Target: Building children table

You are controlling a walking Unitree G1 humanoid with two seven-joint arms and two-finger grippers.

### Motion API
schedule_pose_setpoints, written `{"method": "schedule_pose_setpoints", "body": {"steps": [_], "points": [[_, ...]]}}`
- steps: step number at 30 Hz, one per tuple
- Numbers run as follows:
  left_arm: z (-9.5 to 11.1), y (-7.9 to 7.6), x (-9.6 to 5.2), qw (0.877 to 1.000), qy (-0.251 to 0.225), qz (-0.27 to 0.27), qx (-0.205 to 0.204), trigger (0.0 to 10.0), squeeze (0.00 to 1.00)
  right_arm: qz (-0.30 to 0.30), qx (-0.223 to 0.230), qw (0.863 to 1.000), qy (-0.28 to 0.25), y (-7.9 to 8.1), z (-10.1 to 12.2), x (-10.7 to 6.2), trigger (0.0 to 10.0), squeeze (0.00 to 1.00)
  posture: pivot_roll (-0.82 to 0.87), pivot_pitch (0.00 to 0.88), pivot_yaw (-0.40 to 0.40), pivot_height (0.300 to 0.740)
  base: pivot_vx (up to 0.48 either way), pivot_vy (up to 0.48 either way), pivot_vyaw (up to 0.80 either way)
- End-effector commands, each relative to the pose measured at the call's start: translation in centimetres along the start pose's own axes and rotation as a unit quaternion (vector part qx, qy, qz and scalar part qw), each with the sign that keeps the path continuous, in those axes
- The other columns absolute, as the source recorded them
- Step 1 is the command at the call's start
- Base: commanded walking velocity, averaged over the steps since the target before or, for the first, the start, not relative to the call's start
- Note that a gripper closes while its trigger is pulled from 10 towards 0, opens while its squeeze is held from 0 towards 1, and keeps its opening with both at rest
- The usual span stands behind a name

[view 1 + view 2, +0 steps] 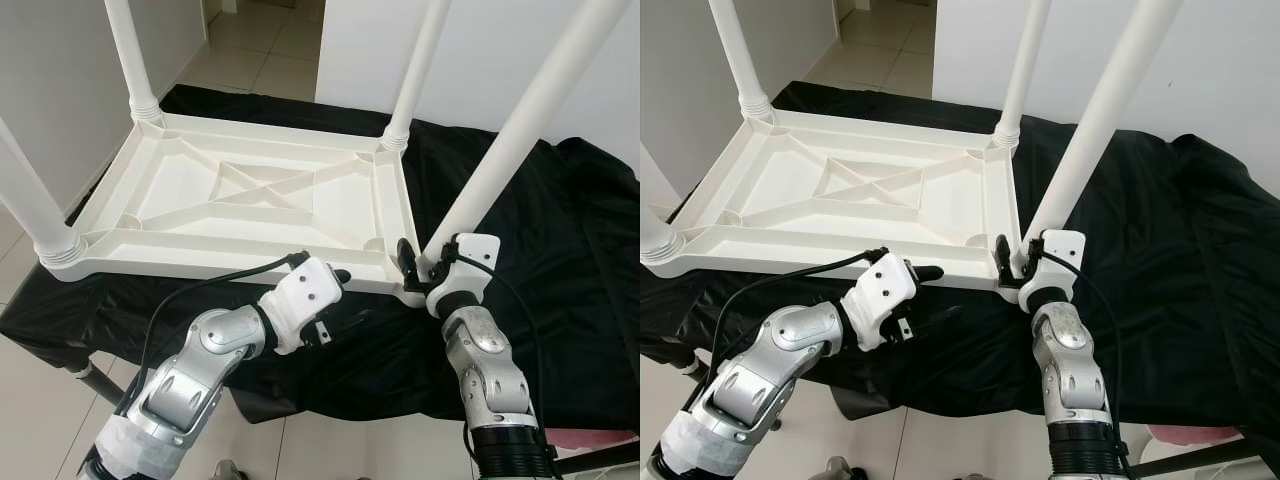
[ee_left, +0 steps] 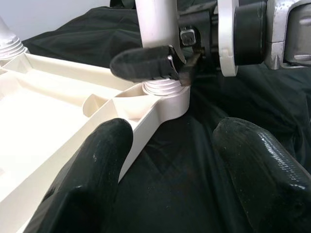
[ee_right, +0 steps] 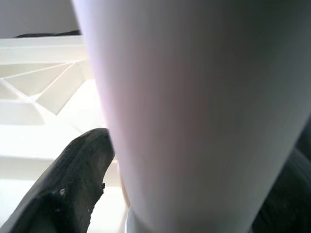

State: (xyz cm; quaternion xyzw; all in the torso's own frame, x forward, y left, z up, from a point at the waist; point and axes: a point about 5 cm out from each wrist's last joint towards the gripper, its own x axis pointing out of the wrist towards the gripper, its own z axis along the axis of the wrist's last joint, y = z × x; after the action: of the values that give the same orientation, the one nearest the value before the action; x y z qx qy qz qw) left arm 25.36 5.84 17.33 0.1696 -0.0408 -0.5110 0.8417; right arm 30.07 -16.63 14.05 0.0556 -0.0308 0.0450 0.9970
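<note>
A white plastic children's table point(image 1: 250, 200) lies upside down on a black cloth, its legs pointing up. My right gripper point(image 1: 1012, 265) is shut on the near-right leg point(image 1: 510, 140), low down where it meets the corner socket. In the right wrist view that leg point(image 3: 194, 107) sits close between the fingers point(image 3: 73, 179). My left gripper point(image 1: 937, 293) is open and holds nothing. It hovers over the cloth just off the table's front rim, left of that corner. The left wrist view looks past its fingers point(image 2: 97, 165) at the corner socket point(image 2: 165, 94) and the right gripper.
The black cloth point(image 1: 560, 250) covers a low stand that reaches to the right and far side. Three other legs rise at the far-left point(image 1: 128, 55), far-right point(image 1: 415, 70) and near-left point(image 1: 30, 205) corners. White walls stand behind, with tiled floor point(image 1: 260, 50) beyond and below.
</note>
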Motion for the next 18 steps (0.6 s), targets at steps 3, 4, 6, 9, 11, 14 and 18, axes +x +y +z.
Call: {"method": "schedule_pose_setpoints", "body": {"steps": [3,4,6,9,11,14,18], "points": [[-0.1,-0.1,0.2,1.0,0.003,0.003,0.002,10.0,0.0,0.023,0.0,1.0,-0.004,-0.5,0.0,0.0,10.0,0.0,0.04,0.056,-0.085,0.74,0.0,0.0,0.0],[-0.2,-0.1,0.3,1.0,0.003,0.004,0.001,10.0,0.0,0.037,-0.014,0.999,-0.007,-0.6,0.0,0.1,10.0,0.0,0.04,0.052,-0.085,0.74,0.0,0.0,0.0],[-0.3,-0.1,0.3,1.0,0.004,0.005,0.001,10.0,0.0,0.054,-0.032,0.998,-0.009,-0.8,-0.1,0.1,10.0,0.0,0.04,0.05,-0.084,0.74,0.0,0.0,0.0],[-0.4,-0.1,0.3,1.0,0.006,0.007,0.001,10.0,0.0,0.066,-0.037,0.997,-0.008,-0.9,-0.2,0.1,10.0,0.0,0.04,0.048,-0.082,0.74,0.0,0.0,0.0],[-0.8,-0.4,0.4,1.0,0.008,0.008,-0.004,10.0,0.0,0.106,-0.046,0.993,-0.013,-1.2,0.0,0.3,10.0,0.0,0.04,0.047,-0.081,0.74,0.0,0.0,0.0],[-0.9,-0.4,0.5,1.0,0.009,0.01,-0.007,10.0,0.0,0.127,-0.05,0.991,-0.017,-1.3,0.2,0.5,10.0,0.0,0.04,0.047,-0.08,0.74,0.0,0.0,0.0],[-1.4,-0.6,0.7,1.0,0.014,0.015,-0.011,10.0,0.0,0.163,-0.065,0.984,-0.014,-1.8,0.6,1.0,10.0,0.0,0.04,0.051,-0.077,0.74,0.0,0.0,0.0]]}}
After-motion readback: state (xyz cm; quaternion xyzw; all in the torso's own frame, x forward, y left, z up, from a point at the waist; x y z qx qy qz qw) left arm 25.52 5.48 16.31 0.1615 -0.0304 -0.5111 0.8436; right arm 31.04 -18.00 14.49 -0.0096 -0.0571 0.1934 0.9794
